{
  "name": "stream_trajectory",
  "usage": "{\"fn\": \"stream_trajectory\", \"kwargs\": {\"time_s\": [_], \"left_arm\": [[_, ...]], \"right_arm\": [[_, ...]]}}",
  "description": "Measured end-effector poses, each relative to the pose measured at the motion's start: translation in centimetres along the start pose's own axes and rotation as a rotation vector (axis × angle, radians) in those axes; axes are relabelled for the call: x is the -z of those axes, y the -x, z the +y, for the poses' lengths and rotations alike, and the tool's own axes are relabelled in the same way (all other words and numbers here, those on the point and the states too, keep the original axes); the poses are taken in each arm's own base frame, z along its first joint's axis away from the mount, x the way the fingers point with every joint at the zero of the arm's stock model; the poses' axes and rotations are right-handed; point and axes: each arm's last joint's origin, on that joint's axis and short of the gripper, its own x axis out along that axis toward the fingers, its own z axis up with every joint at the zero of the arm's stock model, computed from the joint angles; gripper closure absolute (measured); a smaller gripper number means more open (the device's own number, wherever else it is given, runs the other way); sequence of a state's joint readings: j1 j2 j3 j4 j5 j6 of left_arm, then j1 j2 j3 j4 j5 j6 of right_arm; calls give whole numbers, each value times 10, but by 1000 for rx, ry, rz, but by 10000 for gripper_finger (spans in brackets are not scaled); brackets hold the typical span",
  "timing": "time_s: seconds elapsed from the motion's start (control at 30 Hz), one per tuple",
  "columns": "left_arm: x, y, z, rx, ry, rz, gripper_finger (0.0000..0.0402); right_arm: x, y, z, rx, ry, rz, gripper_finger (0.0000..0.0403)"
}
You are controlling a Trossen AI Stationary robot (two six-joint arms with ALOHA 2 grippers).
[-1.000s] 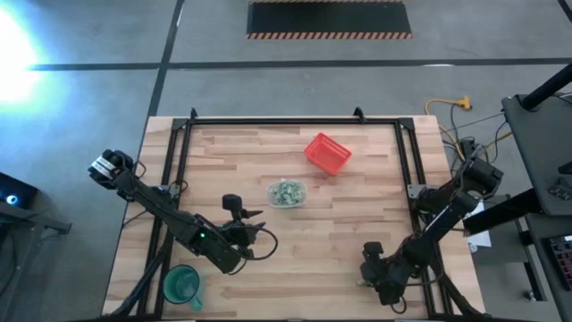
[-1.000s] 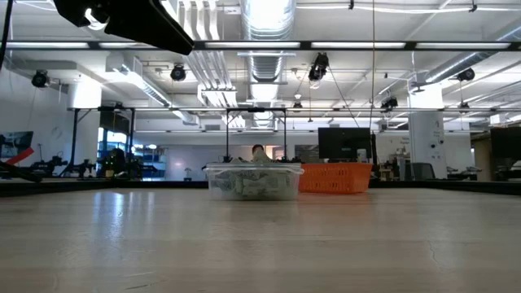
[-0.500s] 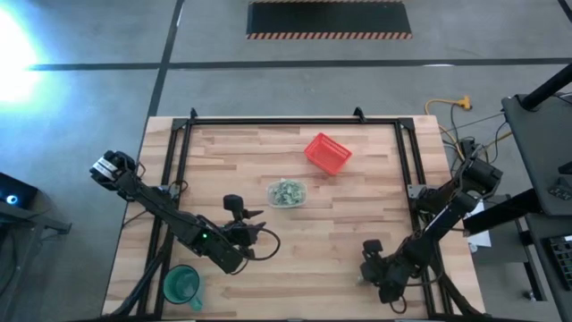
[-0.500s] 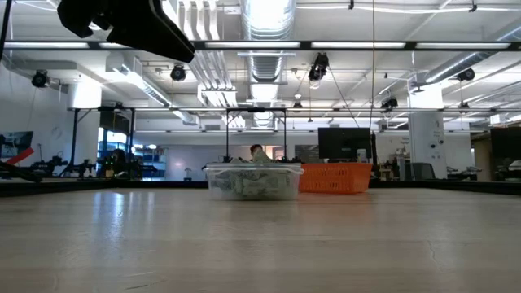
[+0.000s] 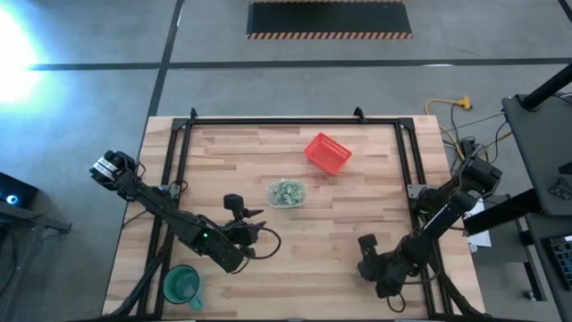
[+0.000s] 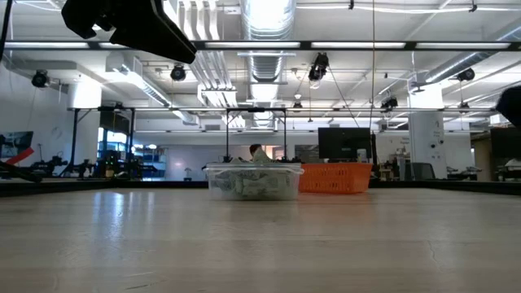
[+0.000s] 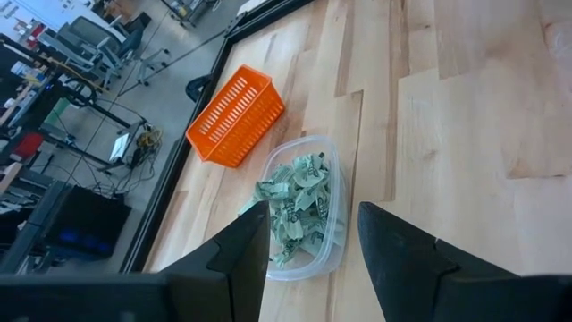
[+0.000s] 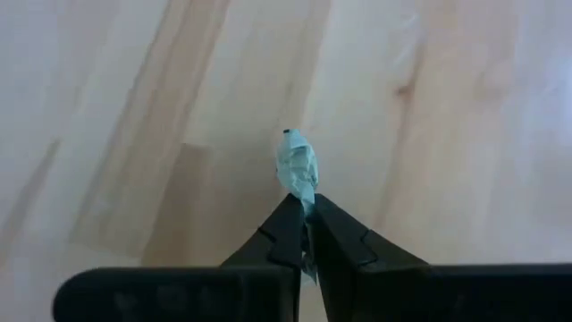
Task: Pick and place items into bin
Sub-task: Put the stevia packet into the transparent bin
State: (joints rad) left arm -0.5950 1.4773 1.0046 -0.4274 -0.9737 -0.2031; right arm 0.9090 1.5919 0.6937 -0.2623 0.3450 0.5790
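The bin [image 5: 286, 192], a small clear container, stands mid-table and holds many pale green and white wrapped items [image 7: 295, 204]. My left gripper [image 7: 313, 246] hovers open on the bin's near-left side [image 5: 246, 216], its fingers pointing toward the bin with nothing between them. My right gripper [image 8: 304, 210] is over the table's near right part [image 5: 365, 245], shut on one pale green wrapped item [image 8: 296, 168]. My right gripper pinches the wrapped item by one end [image 8: 305, 199] between its two fingertips. The rest of the item sticks out beyond the tips over the wooden top. Whether it is clear of the table, I cannot tell.
A red mesh basket [image 5: 327, 153] lies tilted just beyond the bin to the far right. A green cup [image 5: 181, 284] stands at the near left corner. A black frame [image 5: 295, 121] runs along the table's edges. Bare wood [image 5: 322, 241] lies between the two arms.
My right arm has shifted a little toward the table's left and far side, and a dark part of it now shows at the right edge of the low view. The bin and basket have stayed where they were.
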Motion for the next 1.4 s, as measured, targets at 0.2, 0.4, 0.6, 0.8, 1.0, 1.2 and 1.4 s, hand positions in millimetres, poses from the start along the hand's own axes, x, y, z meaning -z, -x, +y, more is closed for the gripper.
{"fn": "stream_trajectory", "kwargs": {"time_s": [0.2, 0.4, 0.6, 0.8, 1.0, 1.2, 1.4], "left_arm": [[0, 0, 0, 0, 0, 0, 246], [0, 0, 0, 0, 0, 0, 246], [0, 0, 0, 0, -1, 0, 246], [0, 0, 0, 0, -1, 0, 246], [0, 0, 0, 0, -8, 0, 246], [0, 0, 0, 0, -9, 0, 246], [0, 0, 0, 0, -9, 0, 246]], "right_arm": [[-13, 1, -17, 166, 89, -99, 390], [-34, 7, -42, 392, 133, -234, 390], [-62, 11, -76, 464, 127, -322, 390], [-82, 12, -119, 517, 165, -349, 390], [-90, 13, -167, 532, 75, -377, 390], [-93, 14, -204, 458, 26, -439, 390], [-94, 8, -225, 409, -50, -498, 390]]}}
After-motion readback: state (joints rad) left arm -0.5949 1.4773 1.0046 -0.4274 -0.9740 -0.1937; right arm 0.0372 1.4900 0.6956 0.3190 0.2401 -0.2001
